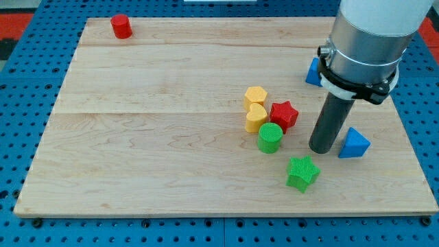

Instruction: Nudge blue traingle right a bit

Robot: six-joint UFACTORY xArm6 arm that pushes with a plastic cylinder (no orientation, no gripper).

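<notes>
My tip (324,147) sits on the bench (151,171) just left of the blue triangle (354,143) at the right near side, close but contact unclear; it's a bare rod end effector, so no jaws apart or together. Looks like the approach is done and the push is in hand: next move calls for a short slide right, through the block's middle so it doesn't spin. Another blue block (313,72) sits farther back, partly hidden.

red cylinder (121,26), yellow blocks (256,108), red star (283,114), green cylinder (270,137), green star (302,172)
</notes>
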